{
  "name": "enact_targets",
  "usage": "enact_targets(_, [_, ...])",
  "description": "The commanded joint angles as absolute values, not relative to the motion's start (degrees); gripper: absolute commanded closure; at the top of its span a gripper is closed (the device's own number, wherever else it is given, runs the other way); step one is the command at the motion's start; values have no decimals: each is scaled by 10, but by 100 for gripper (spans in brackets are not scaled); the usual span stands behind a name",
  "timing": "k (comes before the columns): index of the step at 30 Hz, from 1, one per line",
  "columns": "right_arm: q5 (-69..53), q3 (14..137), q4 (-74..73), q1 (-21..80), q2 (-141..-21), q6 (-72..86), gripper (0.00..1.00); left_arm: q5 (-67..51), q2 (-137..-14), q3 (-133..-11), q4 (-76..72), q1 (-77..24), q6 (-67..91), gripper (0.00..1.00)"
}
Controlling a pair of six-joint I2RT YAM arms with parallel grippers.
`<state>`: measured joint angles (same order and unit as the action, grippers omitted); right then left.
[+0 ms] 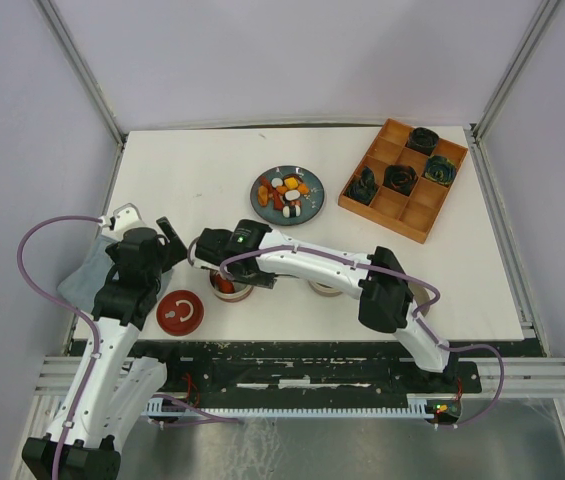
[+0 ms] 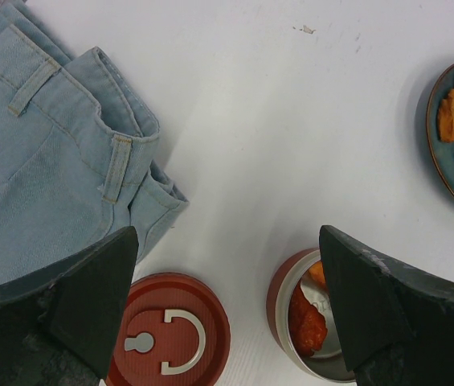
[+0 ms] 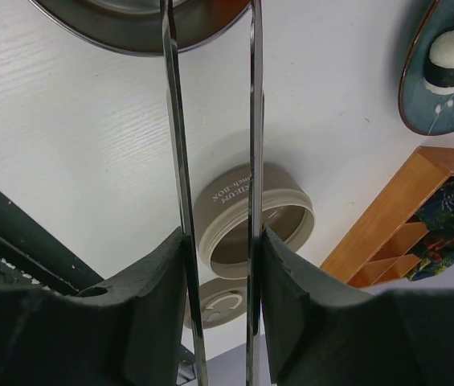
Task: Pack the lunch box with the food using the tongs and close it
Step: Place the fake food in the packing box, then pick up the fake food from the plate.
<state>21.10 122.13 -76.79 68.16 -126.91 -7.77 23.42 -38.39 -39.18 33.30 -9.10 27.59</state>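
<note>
Right jaws clamp tongs (image 3: 255,121); arms extend over lunch box (image 3: 114,36).

table top: contents

white table (image 1: 212,160) carries a blue plate (image 1: 256,196) mid-surface, a wooden tray (image 1: 382,222) far right, folded denim cloth (image 2: 42,161) at the left edge, a red lid (image 1: 180,313) beside the open red lunch box (image 2: 279,293), and a beige container (image 3: 291,221) near it.

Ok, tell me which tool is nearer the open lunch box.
Right. The right tool holds the tongs reaching over the lunch box; the left tool hangs open off to its left.
</note>
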Motion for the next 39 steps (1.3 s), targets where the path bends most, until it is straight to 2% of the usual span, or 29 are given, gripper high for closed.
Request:
enact_targets(1, [248,1249,-747,685,-1252,-71,55,233,-384,-396,312,-89,279,1])
enact_targets(11, [146,1230,-709,685,-1191,-65,53,231,-386,-397,313,-89,279,0])
enact_targets(18, [136,1193,-664,667,-1128,-32,53,233,-386,-396,313,-89,279,0])
enact_targets(28, [118,1139,-626,509,-1063,66,52,240,-373,-396,313,-89,281,1])
enact_targets(39, [109,1188,-658,420,-1109,124,50,236,-374,-396,313,-89,281,0])
